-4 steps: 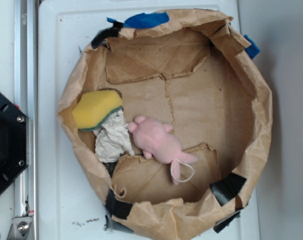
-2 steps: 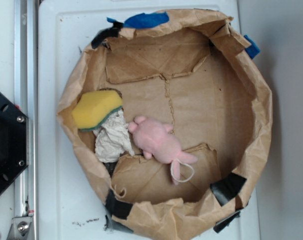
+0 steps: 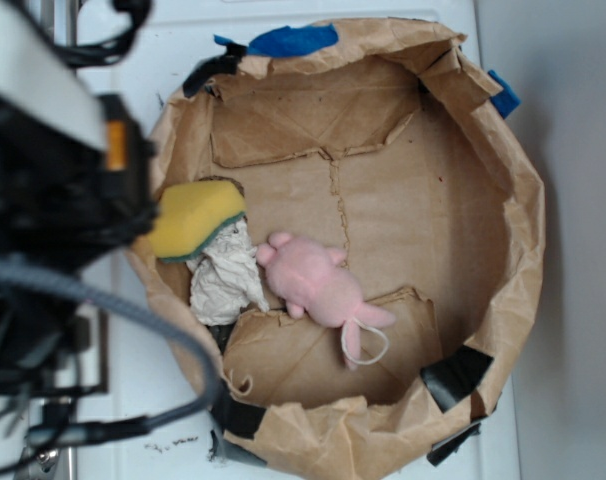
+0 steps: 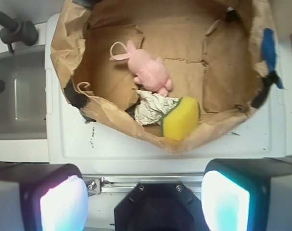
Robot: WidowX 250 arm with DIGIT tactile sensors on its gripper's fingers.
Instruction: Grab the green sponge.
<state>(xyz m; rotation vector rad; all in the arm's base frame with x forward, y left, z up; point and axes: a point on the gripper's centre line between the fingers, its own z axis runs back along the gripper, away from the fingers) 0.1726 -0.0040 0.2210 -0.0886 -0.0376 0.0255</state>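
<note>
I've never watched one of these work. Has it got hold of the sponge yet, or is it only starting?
Only starting. Nothing is grabbed: the sponge lies against the paper wall, resting partly on the cloth, near the pink toy. In hand: the arm is over the bin's edge, and the wrist view shows the gripper open, above the scene and short of the sponge. Left: move over it, descend, close and lift.

The exterior view looks straight down from well above on the round brown paper-walled bin [image 3: 523, 230], with the blurred black robot arm [image 3: 53, 200] close to the lens at left. The wrist view looks down from beyond the bin's [image 4: 64, 43] rim, showing the same bin interior turned about.
</note>
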